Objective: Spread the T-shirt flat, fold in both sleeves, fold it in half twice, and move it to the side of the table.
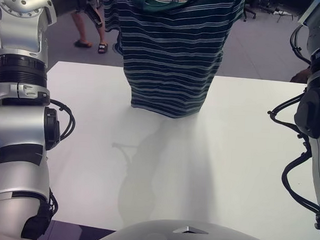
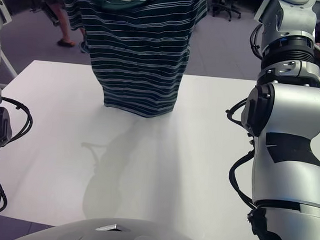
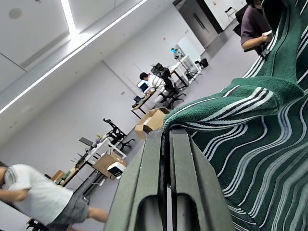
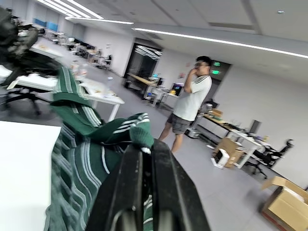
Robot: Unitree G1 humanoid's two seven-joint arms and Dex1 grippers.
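A dark green striped T-shirt [image 1: 170, 62] hangs upright over the far half of the white table [image 1: 227, 171], its hem apparently resting on the tabletop. High above the table, the left gripper [image 3: 168, 132] and right gripper [image 4: 144, 144] each pinch a fold of the shirt, fingers pressed together.
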